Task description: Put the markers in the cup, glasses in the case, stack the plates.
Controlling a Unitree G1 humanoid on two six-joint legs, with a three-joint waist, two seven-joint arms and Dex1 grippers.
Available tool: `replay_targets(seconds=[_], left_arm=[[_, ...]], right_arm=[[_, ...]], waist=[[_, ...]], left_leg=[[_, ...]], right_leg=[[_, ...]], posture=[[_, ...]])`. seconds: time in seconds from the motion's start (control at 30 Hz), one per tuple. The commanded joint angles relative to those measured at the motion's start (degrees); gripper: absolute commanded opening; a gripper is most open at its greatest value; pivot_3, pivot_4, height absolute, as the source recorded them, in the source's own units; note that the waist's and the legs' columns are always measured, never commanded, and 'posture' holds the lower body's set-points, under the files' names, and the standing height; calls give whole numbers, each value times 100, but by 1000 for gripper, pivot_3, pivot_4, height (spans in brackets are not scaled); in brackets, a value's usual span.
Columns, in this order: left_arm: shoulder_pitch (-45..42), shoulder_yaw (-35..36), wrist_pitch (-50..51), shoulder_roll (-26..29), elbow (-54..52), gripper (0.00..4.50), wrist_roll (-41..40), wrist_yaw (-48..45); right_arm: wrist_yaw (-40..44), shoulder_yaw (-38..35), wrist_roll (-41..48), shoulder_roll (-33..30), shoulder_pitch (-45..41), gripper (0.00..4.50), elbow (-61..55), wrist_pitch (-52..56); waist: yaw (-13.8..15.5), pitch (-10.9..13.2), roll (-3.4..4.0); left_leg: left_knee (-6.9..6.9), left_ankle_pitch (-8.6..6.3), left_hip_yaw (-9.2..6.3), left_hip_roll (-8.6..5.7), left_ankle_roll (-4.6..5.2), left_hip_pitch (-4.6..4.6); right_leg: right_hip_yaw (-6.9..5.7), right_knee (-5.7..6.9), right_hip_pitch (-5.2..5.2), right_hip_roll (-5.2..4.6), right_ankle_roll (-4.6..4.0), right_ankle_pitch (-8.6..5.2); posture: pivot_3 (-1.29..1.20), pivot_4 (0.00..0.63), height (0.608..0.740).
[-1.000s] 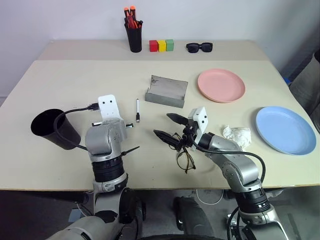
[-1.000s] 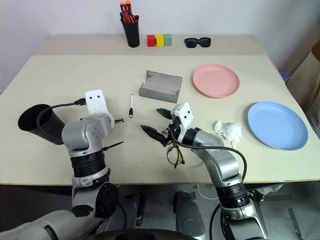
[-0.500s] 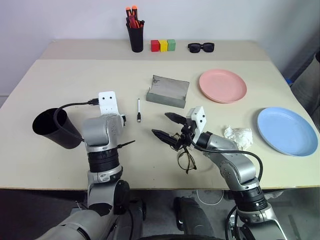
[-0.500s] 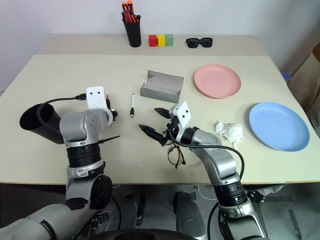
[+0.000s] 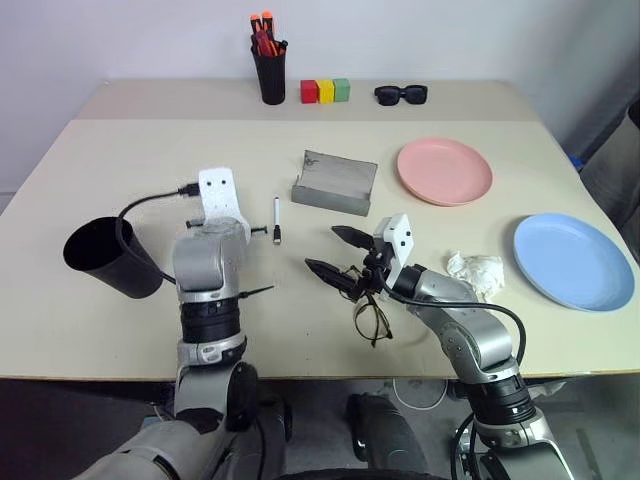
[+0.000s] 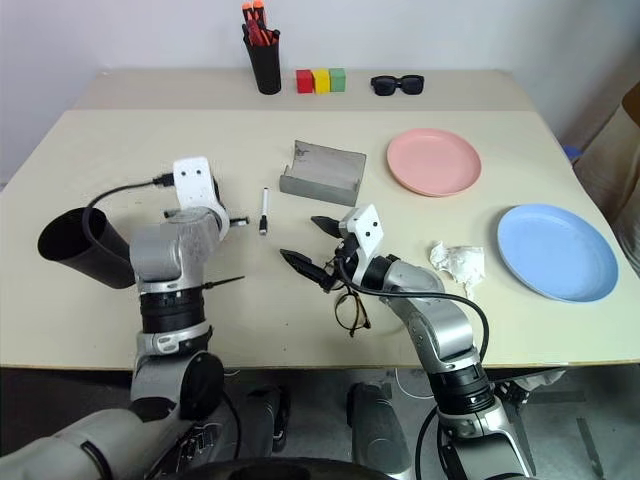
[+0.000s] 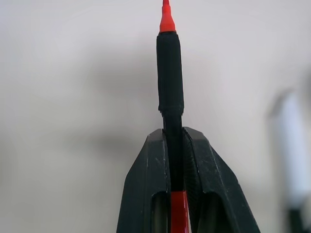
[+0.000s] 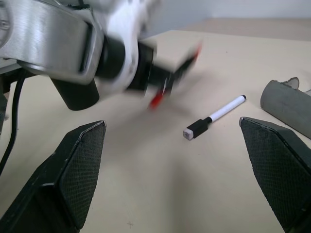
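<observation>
The left claw (image 7: 177, 160) is squeezed tight on the red marker (image 7: 170, 73), a thin stick with a black middle and a pointy red tip that pokes out past the two black fingers. The right claw (image 8: 184, 170) is spread wide with nothing in it, and its black pads look bumpy like a net. It hangs just above the glasses (image 5: 372, 318), thin dark wire with round clear lenses, lying on the smooth pale table (image 5: 120, 170).

The white marker (image 5: 276, 220), slim with a black tip, lies flat on the table between the left claw and the case (image 5: 333, 184). The case is a grey fuzzy box that stands open. The cup (image 5: 100, 258) is wide, black and shiny, and it stands upright near the robot's left arm.

The pink plate (image 5: 443, 171) is round and shallow and sits just beside the case. The blue plate (image 5: 572, 260) has the same shape and sits well apart from it, near the table's right edge. A crumpled white paper (image 5: 474, 270) lies between the right arm and the blue plate
</observation>
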Motion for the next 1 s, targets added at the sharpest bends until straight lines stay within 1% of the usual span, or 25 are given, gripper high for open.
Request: replay_targets(seconds=[0.03,0.2,0.27,0.3,0.37,0.43,0.57,0.67,0.93,1.0], left_arm=[[261,15,-1983,258,-987,46,88,-125],[1048,224,-3240,907,-1731,46,1104,487],[1376,356,-3453,1032,-1928,46,1320,618],[1612,511,-3505,1038,-2058,46,1382,690],[2039,775,-3576,999,-2239,46,1395,769],[2393,885,-3750,957,-2267,46,1334,753],[2793,1047,-3985,773,-2207,46,1197,808],[2916,1060,-4119,649,-2144,46,1076,788],[3231,1058,-4221,340,-2054,46,1072,819],[3253,1093,-4203,284,-2013,882,1072,863]], right_arm=[[70,-102,89,-15,-135,4500,-67,-100],[150,-120,112,-23,-136,4500,-43,-121],[232,-138,231,-7,-139,4500,-84,-52],[365,-175,475,0,-138,4500,-185,105],[592,-229,932,-7,-141,4500,-395,376],[699,-232,1146,-20,-168,4500,-475,476],[675,-169,1053,-4,-293,4500,-320,376],[657,-139,956,21,-369,4500,-195,281],[641,-125,851,21,-353,4500,-157,164],[626,-122,834,21,-319,4500,-166,140]], waist=[[0,-1,1],[-15,-2,3],[7,-2,2],[12,-2,2],[10,-2,2],[14,-2,2],[14,-3,1],[8,-3,0],[3,-3,0],[2,-3,0]], left_leg=[[-1,0,4,0,0,0],[-5,-1,7,1,2,3],[-3,0,8,1,3,2],[1,0,6,1,3,1],[4,-2,7,1,6,2],[8,-2,4,1,8,1],[11,-2,2,2,8,6],[12,-2,2,2,8,6],[10,-3,3,3,9,6],[10,-3,4,3,8,6]], right_leg=[[2,-1,-2,-1,-1,1],[6,0,-1,1,-2,0],[5,0,-1,2,-2,0],[4,0,0,2,-2,0],[4,-3,6,-1,-2,0],[2,-2,6,0,-2,0],[-1,-2,13,2,-10,-4],[-1,-2,13,3,-12,-5],[-2,-2,12,5,-8,-3],[-2,-2,13,4,-12,-5]], posture=[[0,150,740],[0,150,740],[0,150,740],[0,150,740],[0,150,740],[0,150,740],[0,150,740],[0,150,740],[0,150,740],[0,150,740]])
